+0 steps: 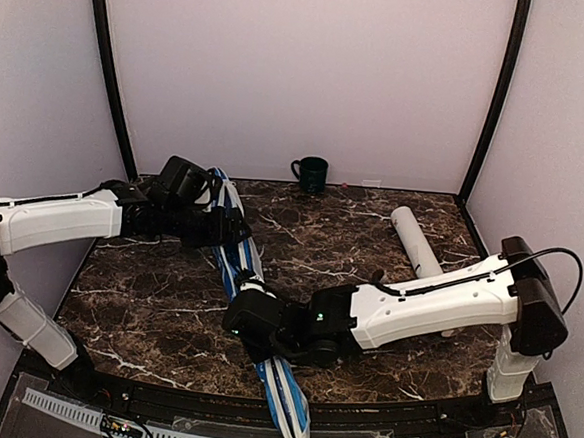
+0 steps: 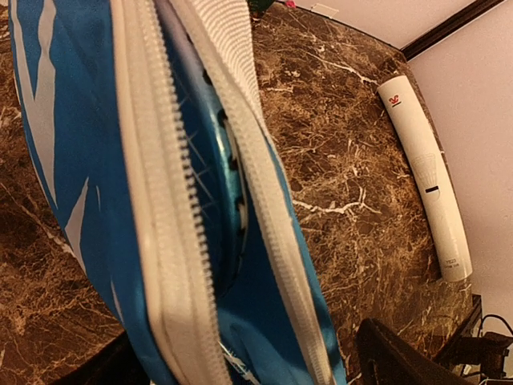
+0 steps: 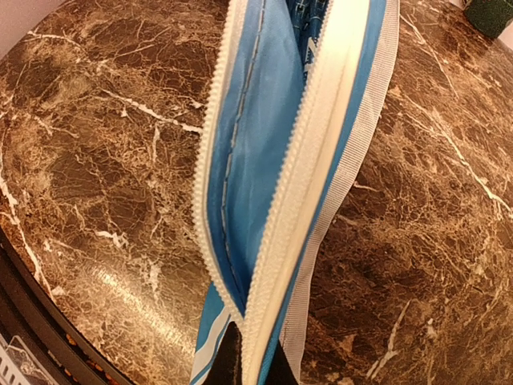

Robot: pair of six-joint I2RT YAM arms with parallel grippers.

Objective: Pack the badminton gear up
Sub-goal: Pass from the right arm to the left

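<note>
The blue racket cover (image 1: 237,260) with white lettering lies diagonally on the marble table, its white zipper standing open (image 2: 172,200). A racket head with strings (image 2: 210,160) shows inside the opening. My left gripper (image 1: 226,232) is at the cover's wide end, open, its jaws set wide on either side of the cover (image 2: 248,361). The one dark finger (image 2: 401,353) that shows stands apart from the fabric. My right gripper (image 1: 247,321) is at the narrow end, shut on the cover's white zipper edge (image 3: 268,361). The long white tube (image 1: 416,243) lies at the right (image 2: 425,172).
A dark green mug (image 1: 310,172) stands at the back middle by the wall. The cover's handle end (image 1: 289,409) overhangs the table's near edge. Black frame posts rise at both back corners.
</note>
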